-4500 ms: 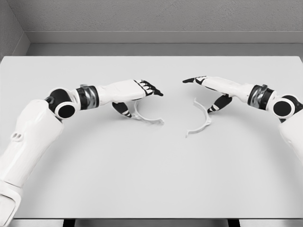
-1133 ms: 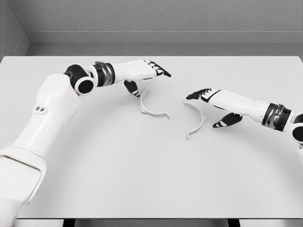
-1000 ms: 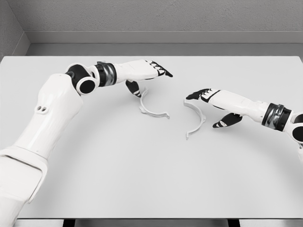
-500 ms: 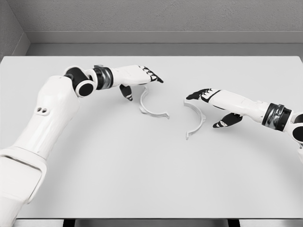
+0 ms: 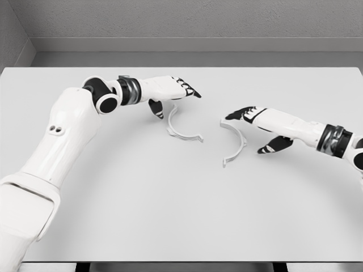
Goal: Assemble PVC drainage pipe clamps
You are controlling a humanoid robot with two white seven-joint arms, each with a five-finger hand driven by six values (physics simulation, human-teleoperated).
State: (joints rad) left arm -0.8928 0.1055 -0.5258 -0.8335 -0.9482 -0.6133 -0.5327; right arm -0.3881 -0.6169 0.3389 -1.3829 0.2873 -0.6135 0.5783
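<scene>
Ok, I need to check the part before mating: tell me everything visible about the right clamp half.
The right clamp half is a thin white arc, plastic-looking, with a small outward tab at each end. It lies flat on the table, opening leftward toward the other half, apart from it. The right hand hovers at its upper end; contact cannot be told.

You have two white clamp halves: one left, one right. You have one table. Two hands: left, right.
</scene>
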